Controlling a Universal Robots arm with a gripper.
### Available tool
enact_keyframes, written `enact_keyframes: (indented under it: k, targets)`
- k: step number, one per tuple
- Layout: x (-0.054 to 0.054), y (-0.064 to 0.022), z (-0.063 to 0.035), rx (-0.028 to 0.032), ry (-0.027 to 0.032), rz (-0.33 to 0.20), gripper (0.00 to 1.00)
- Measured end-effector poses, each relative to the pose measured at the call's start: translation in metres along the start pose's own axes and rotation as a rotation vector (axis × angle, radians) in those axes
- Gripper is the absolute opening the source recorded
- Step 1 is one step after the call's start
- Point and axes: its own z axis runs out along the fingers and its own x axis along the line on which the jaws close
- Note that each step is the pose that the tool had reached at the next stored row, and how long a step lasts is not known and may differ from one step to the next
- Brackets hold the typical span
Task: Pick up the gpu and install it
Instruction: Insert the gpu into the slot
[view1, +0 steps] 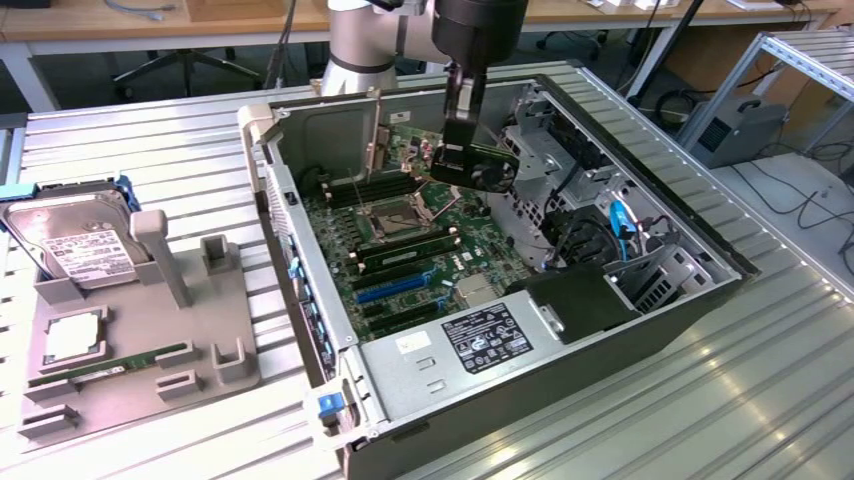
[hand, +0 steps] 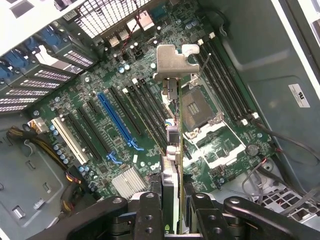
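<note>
**Item: gpu** (view1: 478, 168) (hand: 171, 150). Thin dark card with a silver bracket (hand: 172, 61) at one end. Position: held in the air inside the open computer case (view1: 601, 380), over the motherboard (view1: 400, 235) (hand: 100, 87), toward the far end of the case in the exterior view. In the wrist view the card appears edge-on. It runs at a slant to the black expansion slots, and its line falls between those slots and the CPU socket (hand: 197, 107). Apart from the board, not seated.

**Item: hand** (view1: 461, 150) (hand: 172, 212). Black, hanging from the arm (view1: 367, 40). State: closed on the gpu, one finger on each flat face of the card.

**Item: motherboard fittings.**
- Blue slot (view1: 394, 285) (hand: 119, 122), beside the black slots.
- White slot (hand: 72, 142), beyond the blue one.
- Ribbed silver heatsink (hand: 129, 181), near the hand.
- CPU socket (view1: 400, 212), with its metal frame.

**Item: power supply** (view1: 461, 345). Grey box with a black label, at the near end of the case.

**Item: grey fixture** (view1: 147, 330). Stands on the bench (view1: 721, 400) at the exterior view's left, well apart from the hand. Contents:
- Hard drive (view1: 80, 245) with a white label, leaning at the far end.
- Square processor (view1: 74, 340).
- Green RAM stick (view1: 114, 364), lying along the near side.
</note>
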Motion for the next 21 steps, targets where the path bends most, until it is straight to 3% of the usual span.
enact_keyframes:
  k: [21]
  targets:
    - [0.0000,0.0000,0.0001,-0.0006,-0.0016,-0.031,0.27]
